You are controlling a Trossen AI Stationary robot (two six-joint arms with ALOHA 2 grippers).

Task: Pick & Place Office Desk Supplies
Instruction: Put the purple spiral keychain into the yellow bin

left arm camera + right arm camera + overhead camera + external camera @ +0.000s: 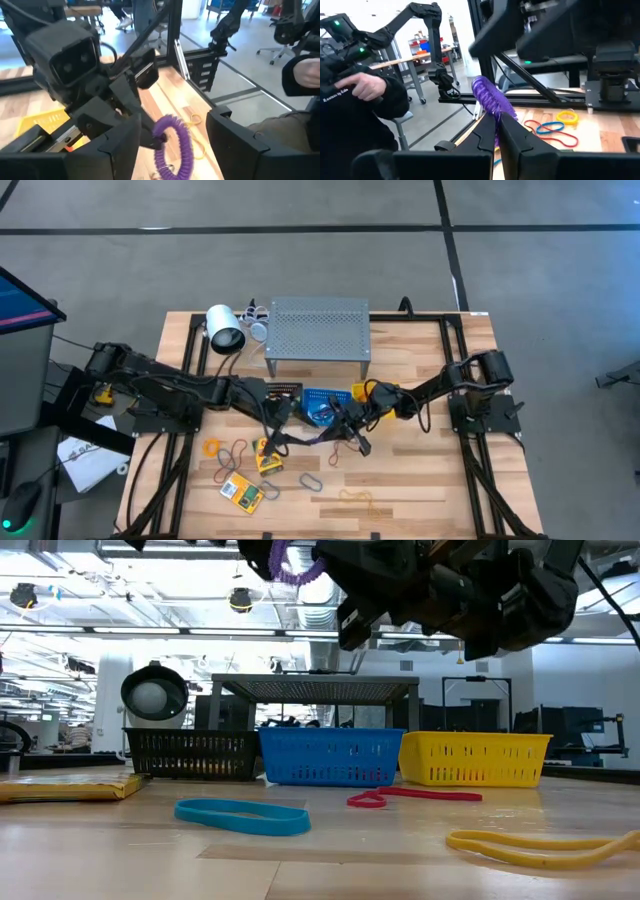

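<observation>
Purple coiled band loop sits pinched between the pressed-together fingers of your right gripper, held above the table over the wooden top in front of the baskets; in the left wrist view the same loop hangs between the spread fingers of your left gripper, which stand apart on either side of it without closing on it.

Note the three perforated plastic baskets in a row at table level: black, blue and yellow; behind them stands the grey perforated metal shelf, with the white cylindrical lamp-like object just beside its left end.

Check the loose supplies on the wooden table: a teal band loop, a red band loop and a yellow band loop lie flat near the low camera; a flat yellow-and-green pack and blue-grey band loops lie towards the front edge.

White lettering shows on a person's dark sleeve beyond the table; you cannot read it reliably.
</observation>
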